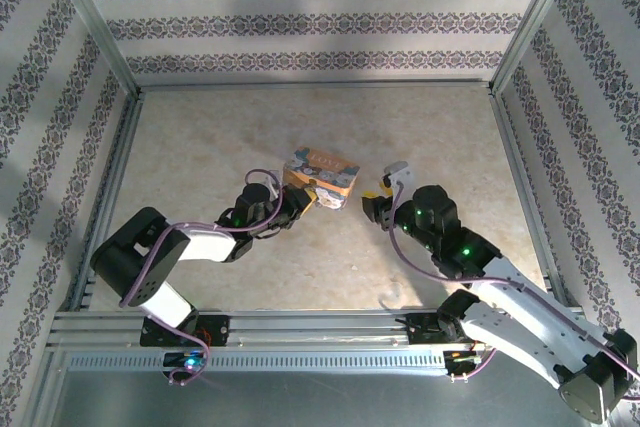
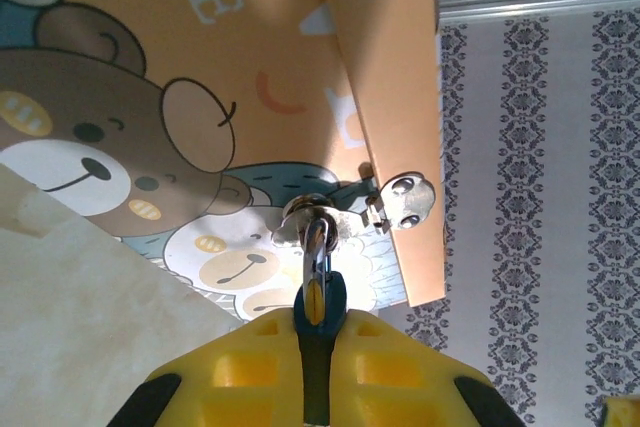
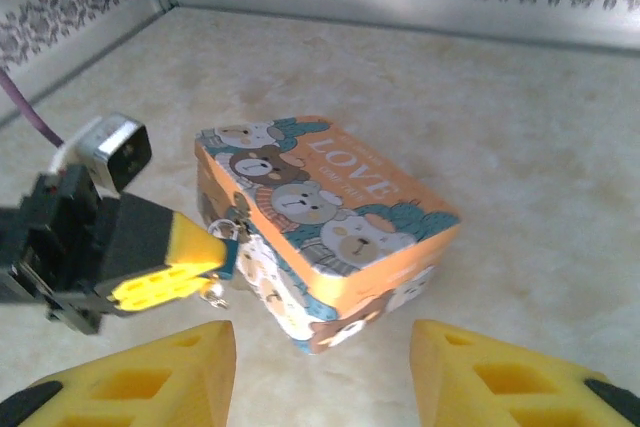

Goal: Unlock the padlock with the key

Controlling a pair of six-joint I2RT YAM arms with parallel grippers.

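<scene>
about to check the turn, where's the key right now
In the right wrist view the key is just below the left gripper, at the underside of the small blue padlock on the front of the orange LOVE tin.

The left claw is pinching the padlock by its blue body, with its yellow fingers pressing together just below the box. The padlock's silvery shackle is reaching up to a small silvery latch, which is sitting against the box's cartoon-bear face. Just right of the padlock, a metal clasp is jutting from the box's orange edge. Beige tabletop is showing below and left of the box, and patterned wallpaper is running along to the right of it.
</scene>
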